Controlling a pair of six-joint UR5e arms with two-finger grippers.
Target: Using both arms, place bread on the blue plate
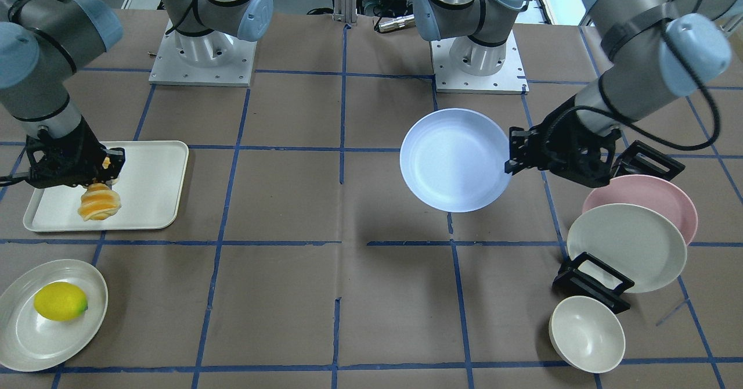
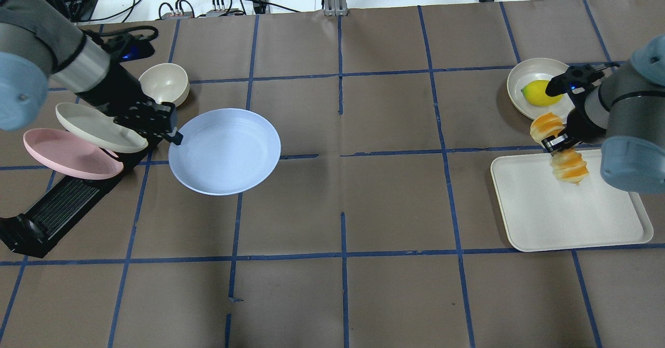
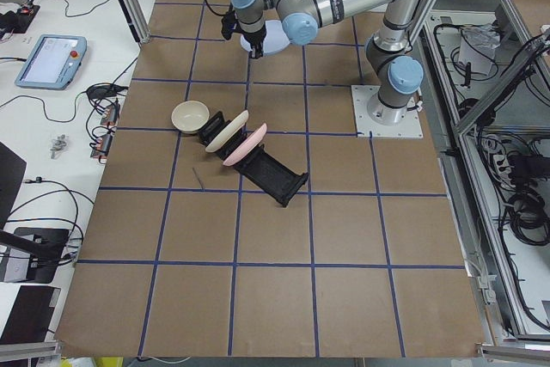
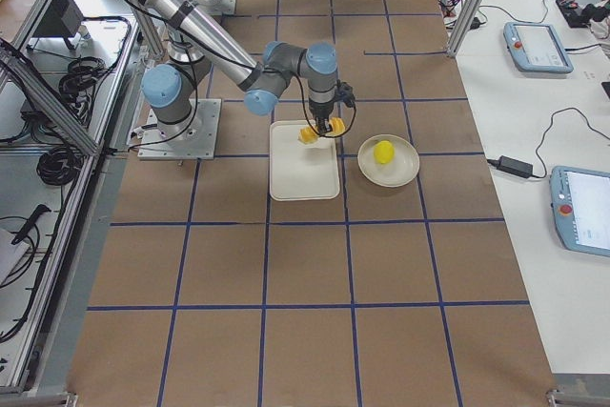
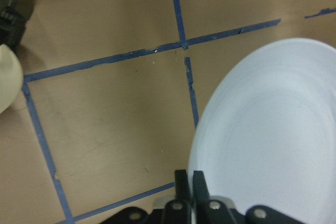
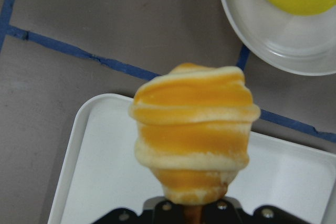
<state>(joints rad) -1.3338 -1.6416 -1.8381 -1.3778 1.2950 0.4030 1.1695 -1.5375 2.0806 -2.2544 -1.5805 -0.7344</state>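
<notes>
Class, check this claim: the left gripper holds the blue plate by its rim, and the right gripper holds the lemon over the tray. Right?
One error: the right gripper holds the bread, not the lemon, which lies on a cream plate. The overhead exterior view shows this.

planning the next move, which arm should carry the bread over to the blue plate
Right, probably: the right end effector grips the bread, held over the tray. The left end effector pinches the blue plate by its rim above the table, so it better serves as the steady target.
</notes>
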